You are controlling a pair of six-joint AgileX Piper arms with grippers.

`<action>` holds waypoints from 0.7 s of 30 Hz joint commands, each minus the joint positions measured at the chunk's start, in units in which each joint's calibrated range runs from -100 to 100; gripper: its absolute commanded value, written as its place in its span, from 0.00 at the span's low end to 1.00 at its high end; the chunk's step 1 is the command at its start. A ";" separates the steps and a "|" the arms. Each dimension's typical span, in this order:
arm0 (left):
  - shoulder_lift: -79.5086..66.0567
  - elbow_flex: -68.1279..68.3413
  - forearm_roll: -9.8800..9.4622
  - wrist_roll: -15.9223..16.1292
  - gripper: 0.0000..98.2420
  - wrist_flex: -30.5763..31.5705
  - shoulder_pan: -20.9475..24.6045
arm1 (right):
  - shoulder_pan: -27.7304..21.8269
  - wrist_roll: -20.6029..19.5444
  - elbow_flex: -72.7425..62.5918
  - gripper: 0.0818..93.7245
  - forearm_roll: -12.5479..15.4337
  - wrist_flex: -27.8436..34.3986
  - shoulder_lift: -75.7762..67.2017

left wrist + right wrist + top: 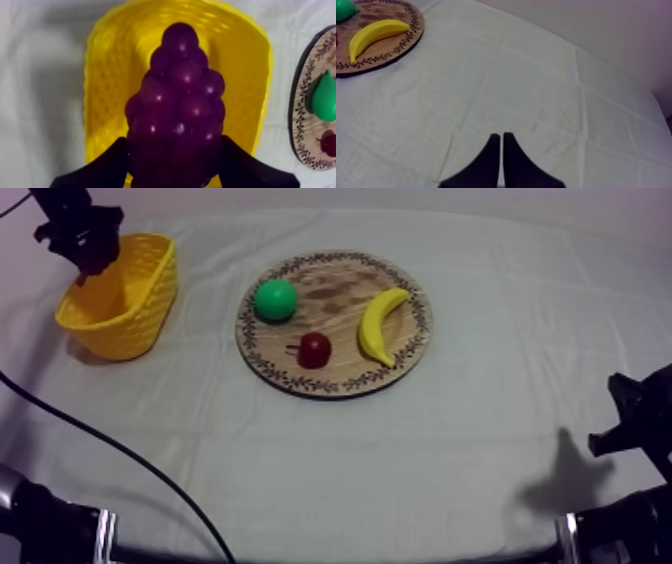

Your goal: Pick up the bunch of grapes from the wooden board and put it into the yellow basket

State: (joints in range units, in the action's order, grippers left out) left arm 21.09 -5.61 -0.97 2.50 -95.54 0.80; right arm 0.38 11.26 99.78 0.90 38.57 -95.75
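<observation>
Your left gripper (175, 167) is clamped round the bunch of grapes (177, 95), glossy dark-purple beads held over the mouth of the lattice-walled yellow basket (102, 80). The top view gives you the round wooden board (335, 288), patterned at the rim, carrying a pear (275, 300), a banana (380, 323) and a small red fruit (314, 349). Your right gripper (502, 145) has its fingers pressed together over the cloth (536, 90).

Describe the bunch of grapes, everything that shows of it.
The bunch of grapes is dark purple, a cluster of round glossy berries that look like smooth plastic, tapering to a single berry at the far end. The left hand is shut on its broad end, a black finger on each side. It hangs over the yellow basket.
</observation>
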 commanded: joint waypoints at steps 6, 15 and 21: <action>5.61 0.75 0.34 0.51 0.56 2.36 -0.33 | 0.00 -0.05 0.00 0.00 0.01 -0.02 0.00; 10.30 0.39 0.55 0.99 0.62 3.70 -0.45 | 0.00 -0.05 0.00 0.00 0.01 -0.02 0.00; 10.90 -0.03 0.48 2.15 0.86 2.90 -0.28 | 0.00 -0.05 0.00 0.00 0.01 -0.02 0.00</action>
State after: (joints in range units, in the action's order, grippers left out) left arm 31.96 -5.48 -0.56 4.65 -92.40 0.45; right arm 0.38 11.22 99.78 0.90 38.57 -95.75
